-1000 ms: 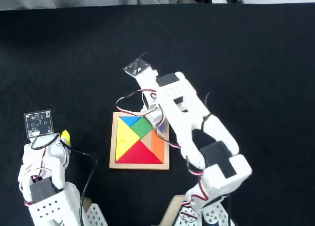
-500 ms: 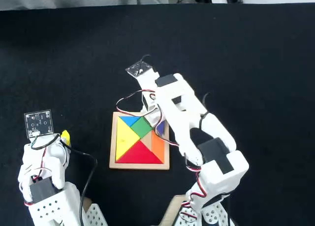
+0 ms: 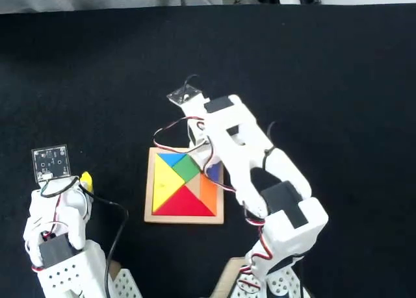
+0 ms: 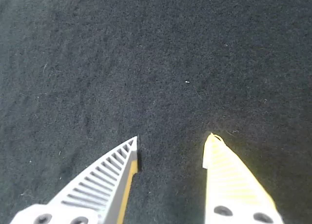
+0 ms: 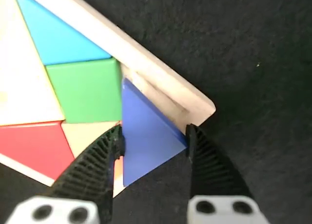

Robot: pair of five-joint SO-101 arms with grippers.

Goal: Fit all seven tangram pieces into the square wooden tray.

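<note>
Square wooden tray (image 3: 184,219), pale rim, lying on the black counter (image 3: 325,84) between the two arms. Seated inside: large yellow triangle (image 3: 162,181), large red triangle (image 3: 184,204), light-blue triangle (image 3: 170,159), green square (image 3: 188,168), orange piece (image 3: 208,191), small tan triangle (image 5: 85,136). Dark-blue triangle (image 5: 146,136): at the tray's far right corner, against the green square, pinched from two sides by the right gripper (image 5: 154,131); whether it sits flat cannot be told. Left gripper (image 4: 173,137): jaws parted, holding nothing, over bare counter well apart from the tray.
</note>
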